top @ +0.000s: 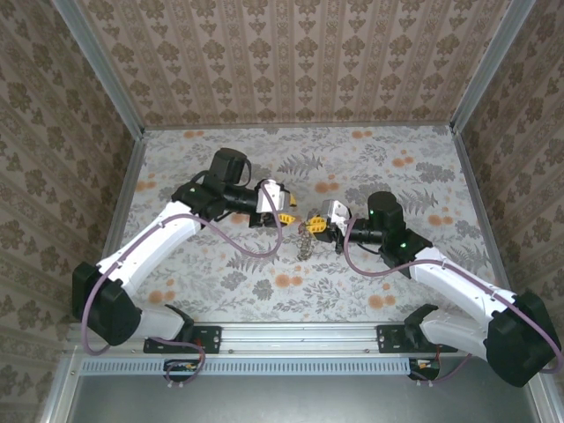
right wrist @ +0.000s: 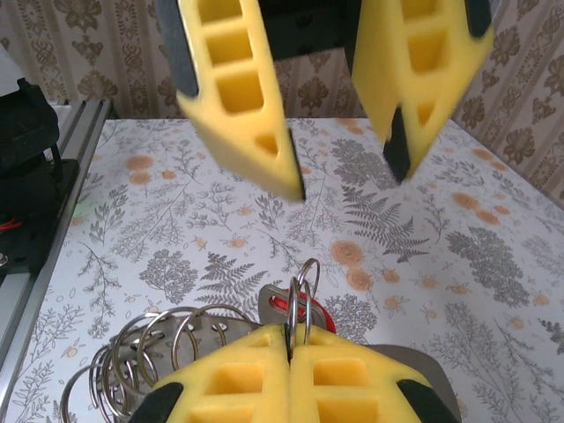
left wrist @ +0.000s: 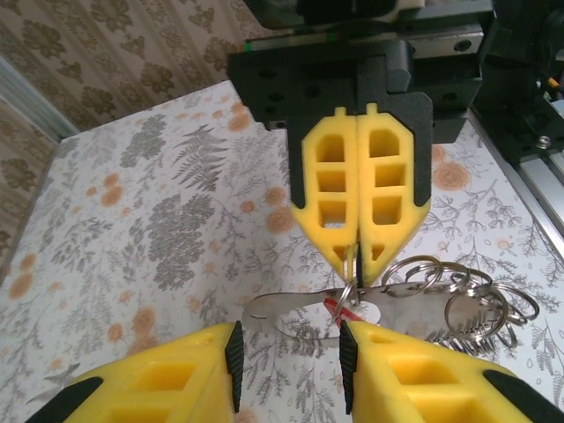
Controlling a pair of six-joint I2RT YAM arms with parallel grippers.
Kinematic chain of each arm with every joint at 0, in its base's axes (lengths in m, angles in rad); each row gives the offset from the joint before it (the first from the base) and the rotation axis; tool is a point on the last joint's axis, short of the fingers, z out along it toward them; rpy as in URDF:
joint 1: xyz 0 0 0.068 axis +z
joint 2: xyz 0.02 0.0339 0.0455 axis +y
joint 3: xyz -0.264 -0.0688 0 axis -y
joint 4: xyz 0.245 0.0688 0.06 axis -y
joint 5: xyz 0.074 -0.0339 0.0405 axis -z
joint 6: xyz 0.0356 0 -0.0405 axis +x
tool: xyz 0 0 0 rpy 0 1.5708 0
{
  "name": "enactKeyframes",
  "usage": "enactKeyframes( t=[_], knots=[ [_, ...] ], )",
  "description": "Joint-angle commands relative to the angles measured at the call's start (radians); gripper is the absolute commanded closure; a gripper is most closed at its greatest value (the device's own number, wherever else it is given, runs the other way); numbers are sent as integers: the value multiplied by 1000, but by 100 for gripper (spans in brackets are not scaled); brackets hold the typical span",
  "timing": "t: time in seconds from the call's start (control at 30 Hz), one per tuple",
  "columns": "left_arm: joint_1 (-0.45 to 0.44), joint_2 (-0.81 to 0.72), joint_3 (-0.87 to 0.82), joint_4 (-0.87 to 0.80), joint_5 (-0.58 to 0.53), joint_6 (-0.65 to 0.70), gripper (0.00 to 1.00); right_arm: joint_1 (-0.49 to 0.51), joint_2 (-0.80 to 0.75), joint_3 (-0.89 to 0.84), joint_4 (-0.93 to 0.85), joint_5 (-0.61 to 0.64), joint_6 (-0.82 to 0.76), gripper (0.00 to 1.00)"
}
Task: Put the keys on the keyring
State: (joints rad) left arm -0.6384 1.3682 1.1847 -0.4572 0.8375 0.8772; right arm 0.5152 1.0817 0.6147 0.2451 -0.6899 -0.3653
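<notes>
My right gripper [right wrist: 291, 333] is shut on a small wire ring [right wrist: 301, 295], held upright above the table; it also shows in the left wrist view [left wrist: 357, 264]. Behind that ring is the red head of a key [right wrist: 319, 315], against the flat silver loop of the keyring [left wrist: 291, 308]. Several more wire rings [left wrist: 476, 300] hang off that loop in a bunch [top: 304, 243]. My left gripper [left wrist: 291, 357] faces the right one tip to tip, open, its pads [left wrist: 233, 361] still short of the loop and gripping nothing.
The two grippers [top: 289, 209] [top: 314, 226] meet over the middle of the flowered table [top: 397, 159]. Patterned walls close off the back and both sides. The metal rail [top: 291, 339] with the arm bases runs along the near edge.
</notes>
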Motion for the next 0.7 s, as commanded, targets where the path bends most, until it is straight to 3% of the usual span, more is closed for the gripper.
enactKeyframes(
  t=[0.0,0.17,0.3,0.47,0.67],
  knots=[
    [-25,45,17,-20,42,47,64,2,-17,40,-5,-43,-21,100],
    [-33,69,24,-44,48,71,68,2,-19,37,-4,-42,-20,100],
    [-32,86,54,-108,36,120,90,2,-19,40,1,-36,-18,100],
    [-36,88,63,-135,9,150,100,0,-20,29,63,-15,40,100],
    [-82,64,14,-81,-170,161,100,-1,7,-26,312,13,234,100]
  ],
)
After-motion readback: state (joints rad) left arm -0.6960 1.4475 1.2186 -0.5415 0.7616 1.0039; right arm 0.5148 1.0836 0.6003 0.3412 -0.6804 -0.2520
